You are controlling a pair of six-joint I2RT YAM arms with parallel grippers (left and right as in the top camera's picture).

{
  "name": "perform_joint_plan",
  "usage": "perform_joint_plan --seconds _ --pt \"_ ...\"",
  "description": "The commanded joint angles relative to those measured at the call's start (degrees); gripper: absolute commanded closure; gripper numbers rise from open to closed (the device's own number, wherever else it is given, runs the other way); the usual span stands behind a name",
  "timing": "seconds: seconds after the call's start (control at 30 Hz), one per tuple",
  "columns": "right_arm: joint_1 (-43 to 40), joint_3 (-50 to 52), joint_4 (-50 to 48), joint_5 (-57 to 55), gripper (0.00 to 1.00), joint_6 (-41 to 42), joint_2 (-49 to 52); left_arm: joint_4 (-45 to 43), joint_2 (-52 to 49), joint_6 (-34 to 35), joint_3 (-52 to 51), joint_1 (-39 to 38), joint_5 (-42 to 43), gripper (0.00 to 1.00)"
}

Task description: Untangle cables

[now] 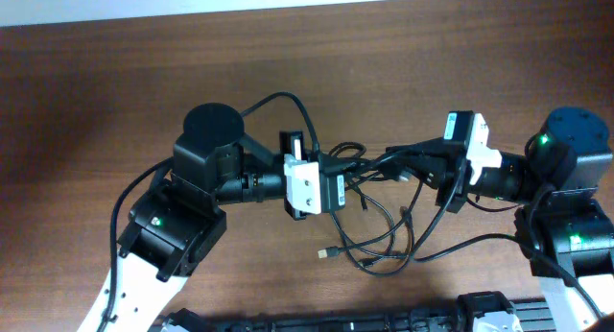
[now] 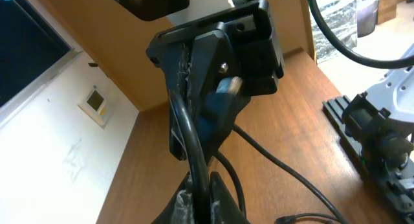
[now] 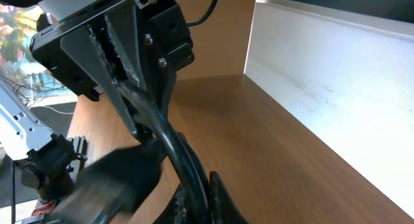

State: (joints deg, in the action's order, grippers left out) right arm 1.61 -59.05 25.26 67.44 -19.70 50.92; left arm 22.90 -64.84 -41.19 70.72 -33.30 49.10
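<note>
Overhead, left gripper (image 1: 342, 180) and right gripper (image 1: 395, 163) face tip to tip, each clamped on the cables (image 1: 384, 263); slack loops lie on the desk (image 1: 288, 63) beside them.

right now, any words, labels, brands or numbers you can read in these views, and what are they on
No readable text in any of the three views.
wall panel: has a small display, too small and blurred to read.
cables: no legible markings on cords or plugs.
green lights on the arm bases: plain lights, no characters.
</note>
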Motion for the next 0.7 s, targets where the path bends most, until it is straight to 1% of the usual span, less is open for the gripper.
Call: perform_joint_plan --seconds 0.0,0.07,0.1,0.13,0.17,0.2,0.27,0.3,0.33,0.37,0.4,0.47,0.53,0.6,0.67 --pt "0.3 -0.5 -0.2 0.1 0.96 0.7 -0.4 -0.2 -0.1 7.2 0.3 -0.3 -4.5 0.97" --pt "0.3 -0.5 -0.2 -0.1 0.96 1.5 -0.4 -0.2 -0.1 11.1 0.3 -0.3 -9.6 0.88" --pt "0.3 -0.5 -0.4 -0.7 0.96 2.8 -0.4 -0.2 -0.1 11.8 0.3 -0.3 -10.7 0.8" --pt "0.3 -0.5 -0.4 -2.4 0.96 4.6 -0.4 -0.2 -0.1 13.2 0.3 -0.3 -12.7 0.5" --pt "0.3 -0.5 -0.4 -4.4 0.96 5.7 -0.4 -0.1 0.0 14.2 0.3 -0.3 -13.6 0.48" --pt "0.3 -0.5 -0.5 -5.2 0.96 5.7 -0.4 0.1 0.0 15.6 0.3 -0.3 -14.9 0.43" --pt "0.3 -0.5 -0.7 -5.1 0.96 5.9 -0.4 1.0 0.0 16.2 0.3 -0.3 -17.0 0.34" --pt "0.3 -0.5 -1.1 -5.1 0.96 7.8 -0.4 2.7 0.0 16.3 0.3 -0.3 -20.2 0.19" --pt "0.3 -0.5 -1.8 -5.1 0.96 9.0 -0.4 4.1 0.0 16.4 0.3 -0.3 -22.5 0.08" --pt "0.3 -0.5 -2.8 -5.1 0.96 10.3 -0.4 5.5 0.0 17.6 0.3 -0.3 -25.3 0.03" --pt "0.3 -0.5 -4.1 -5.1 0.96 11.6 -0.4 7.2 0.0 20.0 0.3 -0.3 -29.7 0.01" --pt "0.3 -0.5 -7.1 -4.9 0.96 14.5 -0.4 11.7 0.0 21.3 0.3 -0.3 -35.7 0.01" --pt "0.3 -0.5 -8.4 -4.0 0.96 14.7 -0.4 12.8 0.0 21.9 0.3 -0.3 -35.9 0.01" --pt "0.3 -0.5 -9.8 -0.1 0.96 14.7 -0.4 11.6 -0.5 25.6 0.3 -0.3 -36.1 0.01" --pt "0.3 -0.5 -10.7 1.8 0.96 14.7 -0.4 9.9 -1.6 31.6 0.3 -0.3 -36.1 0.01"
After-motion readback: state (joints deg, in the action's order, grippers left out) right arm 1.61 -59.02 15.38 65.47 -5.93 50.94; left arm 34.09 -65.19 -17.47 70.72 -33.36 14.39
